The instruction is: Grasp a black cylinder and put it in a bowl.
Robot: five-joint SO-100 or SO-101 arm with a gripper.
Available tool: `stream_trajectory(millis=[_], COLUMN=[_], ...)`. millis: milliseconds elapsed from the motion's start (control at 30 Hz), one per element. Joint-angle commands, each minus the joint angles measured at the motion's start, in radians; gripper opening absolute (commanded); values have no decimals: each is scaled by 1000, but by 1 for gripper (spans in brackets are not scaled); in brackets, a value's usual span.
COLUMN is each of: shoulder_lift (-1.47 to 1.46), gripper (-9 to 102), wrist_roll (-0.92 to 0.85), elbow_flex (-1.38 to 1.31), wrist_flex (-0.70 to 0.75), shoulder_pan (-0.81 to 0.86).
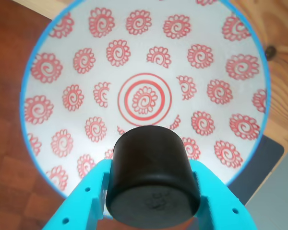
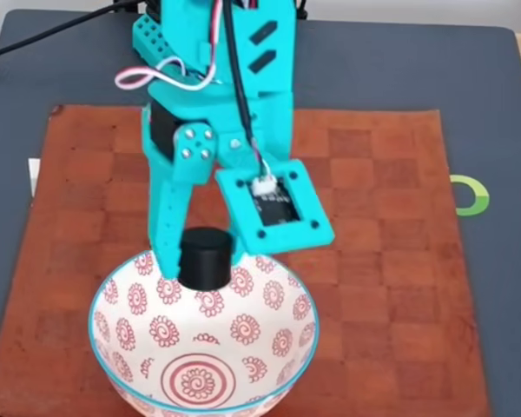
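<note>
My gripper (image 1: pixel 153 191): turquoise jaws closed on the black cylinder (image 1: pixel 152 179), one at each side of it, at the bottom of the wrist view; the fingertips lie behind it, and the frame edge cuts off the lower jaws.
Cylinder: closed end faces the wrist camera; the other end is out of sight. In the fixed view it (image 2: pixel 206 257) hangs above the bowl's far rim, lower centre of the frame.
Bowl (image 1: pixel 62 57): white, red spiral flowers, blue rim, beneath the cylinder; its near rim is hidden by cylinder and jaws, its top edge cropped. In the fixed view its (image 2: pixel 122 369) bottom edge is cut off.
Mat (image 2: pixel 391 261): brown checkered, under the bowl.
Arm (image 2: pixel 217 95): upper centre of the fixed view, top cropped.
</note>
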Motion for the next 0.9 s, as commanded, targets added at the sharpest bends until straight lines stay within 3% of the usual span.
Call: stream_trajectory(millis=[0, 333, 600, 867], shoulder_lift=[-14, -77, -63, 31], gripper=[18, 28, 12, 0], wrist_roll=[-2, -2, 5, 5], elbow_flex=[-71, -80, -124, -114], wrist_flex=[3, 3, 121, 124], shoulder_pan=[3, 9, 52, 55])
